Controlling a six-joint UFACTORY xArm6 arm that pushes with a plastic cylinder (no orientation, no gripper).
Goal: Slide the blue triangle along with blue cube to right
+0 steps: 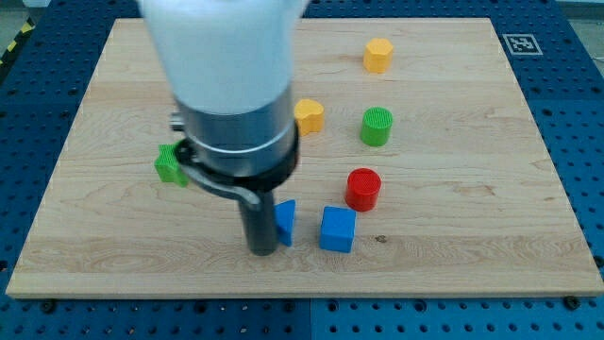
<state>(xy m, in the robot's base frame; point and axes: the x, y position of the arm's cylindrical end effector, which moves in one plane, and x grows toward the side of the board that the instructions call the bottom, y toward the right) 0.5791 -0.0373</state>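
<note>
The blue triangle (285, 222) lies near the view's bottom centre, partly hidden by my rod. The blue cube (337, 229) sits just to its right, a small gap between them. My tip (261, 251) rests on the board against the triangle's left side. The arm's large white and grey body covers the board above the tip.
A red cylinder (362, 189) stands just above and right of the blue cube. A green cylinder (377, 126), a yellow heart-like block (310, 115) and a yellow hexagon (377, 55) lie further up. A green block (170, 164) shows at the left, partly hidden by the arm.
</note>
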